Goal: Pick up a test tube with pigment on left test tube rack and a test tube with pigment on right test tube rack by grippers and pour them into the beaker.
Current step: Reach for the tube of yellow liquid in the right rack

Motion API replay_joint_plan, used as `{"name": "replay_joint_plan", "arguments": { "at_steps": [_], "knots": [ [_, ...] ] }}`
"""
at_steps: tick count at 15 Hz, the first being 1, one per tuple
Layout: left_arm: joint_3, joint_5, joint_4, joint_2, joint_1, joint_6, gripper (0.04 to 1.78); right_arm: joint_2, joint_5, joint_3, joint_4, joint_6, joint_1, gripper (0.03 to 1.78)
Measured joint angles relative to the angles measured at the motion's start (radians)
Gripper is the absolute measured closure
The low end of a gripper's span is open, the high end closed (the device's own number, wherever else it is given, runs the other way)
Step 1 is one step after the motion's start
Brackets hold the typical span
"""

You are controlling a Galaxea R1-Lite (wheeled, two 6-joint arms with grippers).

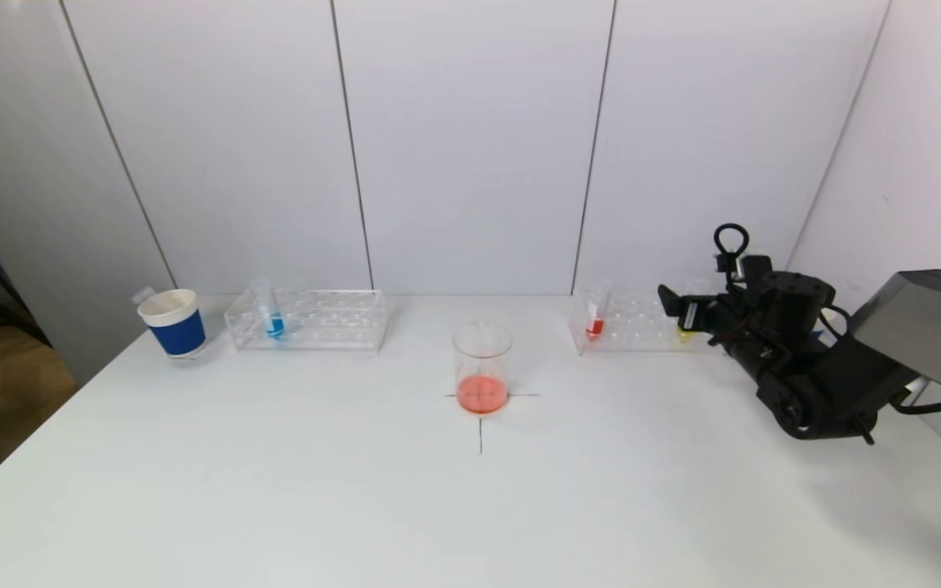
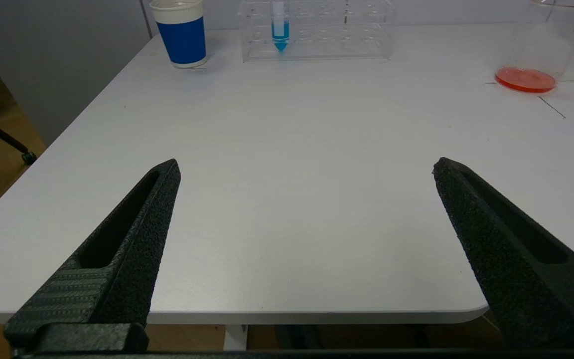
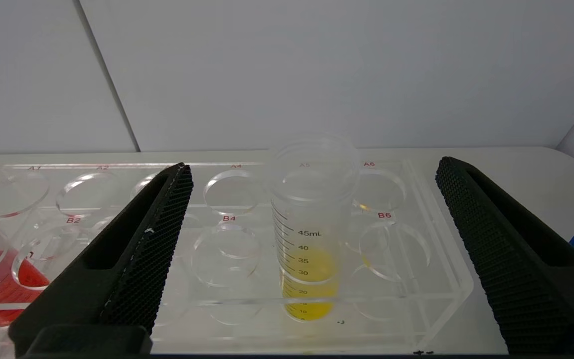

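1. The step in hand looks like the approach to the right rack point(image 1: 630, 331): the right pincer point(image 1: 677, 312) hovers at the rack's right end, its fingers point(image 3: 160, 234) spread wide apart and holding nothing.

2. Its target appears to be the tube with yellow pigment point(image 3: 309, 239), which stands upright in a hole near the right end of the right rack. In the right wrist view it sits between the two fingers but farther off, untouched.

3. A second tube with red pigment point(image 1: 595, 314) stands upright at the left end of the same rack, well apart from the pincer.

4. The left pincer point(image 2: 307, 172) hangs well above the near left part of the tabletop point(image 1: 274, 490), fingers wide apart and empty. The tube with blue pigment point(image 1: 273, 314) stands in the left rack point(image 1: 332, 320) at the far left, well apart from it, with a blue paper cup point(image 1: 172, 322) just left of that rack.

5. The beaker point(image 1: 482, 367) stands at the centre of the tabletop on a marked cross, already holding a shallow layer of orange-red liquid.

6. The next move likely calls for easing the right pincer forward until the fingers flank the yellow tube above the rack's top plate, then closing squarely and lifting straight up, so the tube clears its hole without dragging the light rack.

7. The left arm has yet to reach for the blue tube.
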Motion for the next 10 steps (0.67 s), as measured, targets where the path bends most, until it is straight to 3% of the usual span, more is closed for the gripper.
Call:
{"name": "replay_joint_plan", "arguments": {
  "at_steps": [10],
  "knots": [
    [0.0, -0.001, 0.0, 0.0, 0.0, 0.0, 0.05, 0.036, 0.0, -0.04, -0.001, -0.011, -0.001, 0.04]
  ]
}}
